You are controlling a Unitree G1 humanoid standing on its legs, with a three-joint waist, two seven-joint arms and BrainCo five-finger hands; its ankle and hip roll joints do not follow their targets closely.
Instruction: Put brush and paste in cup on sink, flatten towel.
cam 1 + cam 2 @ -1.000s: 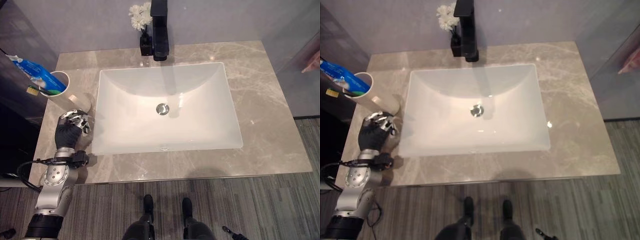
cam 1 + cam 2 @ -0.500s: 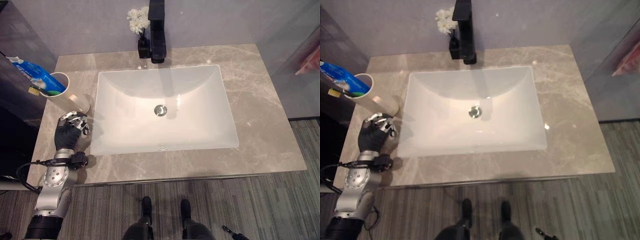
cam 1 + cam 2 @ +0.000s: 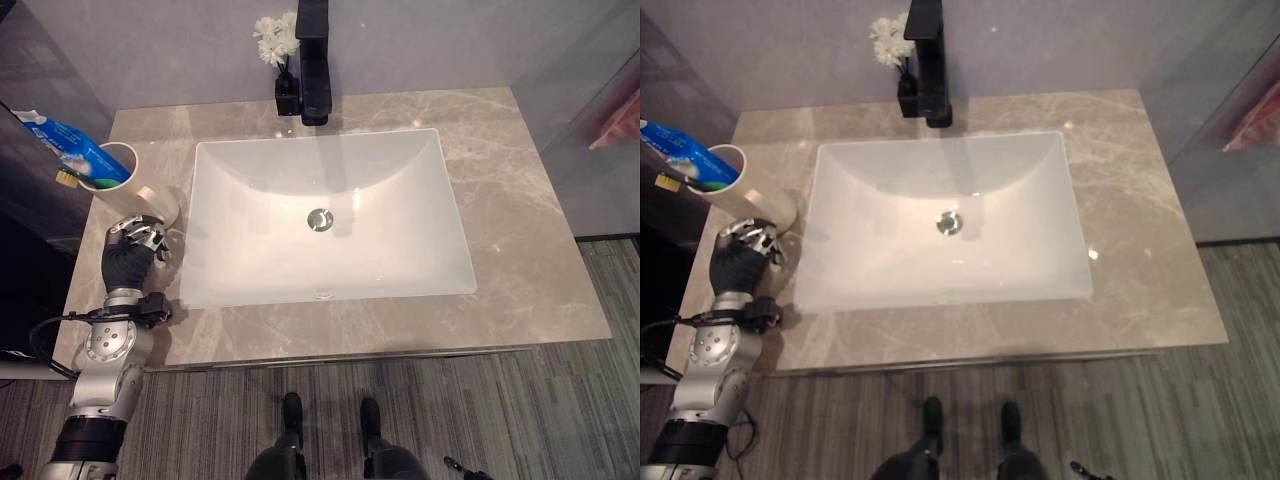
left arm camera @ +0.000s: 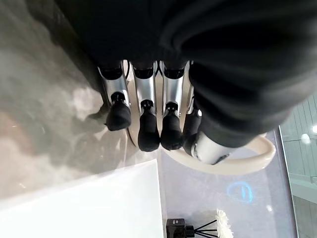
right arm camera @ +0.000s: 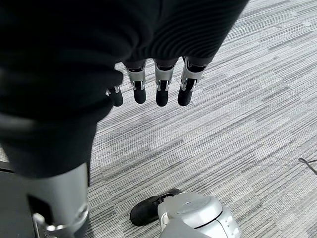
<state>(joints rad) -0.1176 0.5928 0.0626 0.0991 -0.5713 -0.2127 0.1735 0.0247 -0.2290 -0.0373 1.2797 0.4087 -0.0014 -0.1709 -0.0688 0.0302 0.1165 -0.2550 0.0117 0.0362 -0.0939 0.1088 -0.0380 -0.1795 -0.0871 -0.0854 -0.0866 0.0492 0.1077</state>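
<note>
Cup (image 3: 118, 178): on counter (image 3: 520, 230) left of sink (image 3: 330, 220), brush and paste inside.
Left hand (image 3: 130, 255): fingers curled, empty, just beside cup.
Risk: we judge a nudge could tip it.
Right hand (image 5: 148, 91): relaxed, empty, over floor.

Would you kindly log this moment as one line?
left hand: curled beside cup | toothpaste, brush: in cup | right hand: open, idle
</note>
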